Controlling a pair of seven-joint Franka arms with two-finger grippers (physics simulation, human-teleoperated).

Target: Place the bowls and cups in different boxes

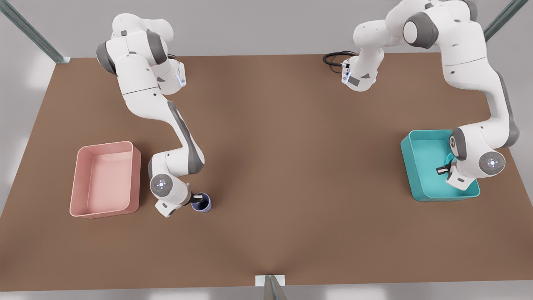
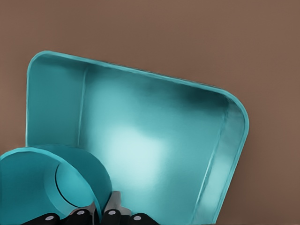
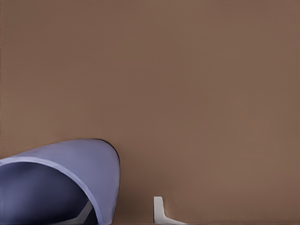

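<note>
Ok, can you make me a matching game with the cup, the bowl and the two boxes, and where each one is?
Things:
1. lavender cup
2. teal bowl
3. pink box
4. teal box

Places or states:
A. nothing inside it, at the front view's left
B. on the table, at the right gripper
C. under the left gripper
D. held above a box

Pairs: 1-B, 2-D, 3-A, 4-C

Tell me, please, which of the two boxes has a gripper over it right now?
The teal box, where the left gripper holds the teal bowl; the pink box has none over it.
</note>
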